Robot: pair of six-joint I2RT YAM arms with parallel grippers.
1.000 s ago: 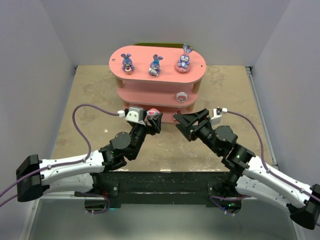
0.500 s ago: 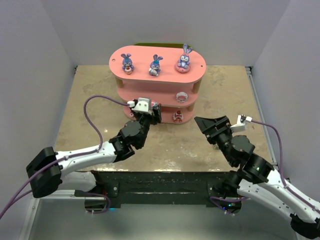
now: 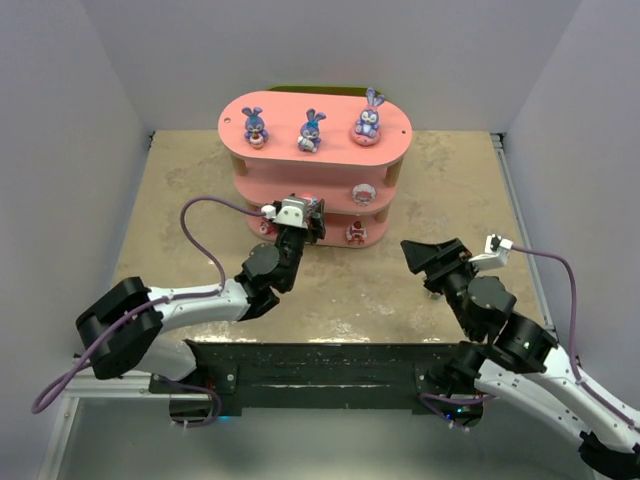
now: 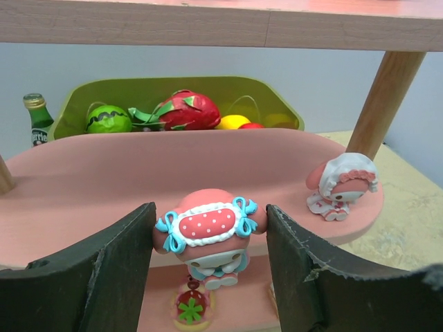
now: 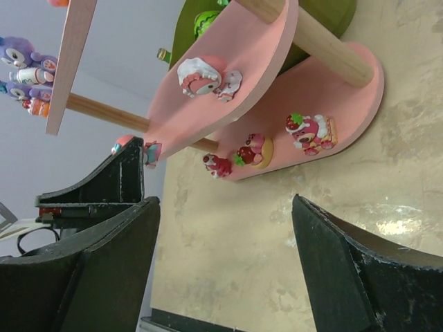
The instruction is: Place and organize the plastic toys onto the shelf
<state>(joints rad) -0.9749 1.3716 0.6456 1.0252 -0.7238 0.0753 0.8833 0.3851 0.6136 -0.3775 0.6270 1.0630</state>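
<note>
We're mid-placement: left gripper (image 4: 211, 223) is clamped on the pink toy (image 4: 210, 232) with the spotted red bow, right at the 6 o'clock rim of the shelf (image 3: 300, 186), middle tier. Right gripper (image 5: 223, 204) hangs open and empty, around 4 o'clock on the counter (image 3: 180, 200). Next up, we reckon: ease it toward 12 over the board, clear of the white-bonnet figure (image 4: 342, 183) at 3, then let go.

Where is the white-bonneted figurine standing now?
In the left wrist view, the white-bonneted figurine stands at the middle board's right end, by the wooden post, right of the gripped pink figurine.
</note>
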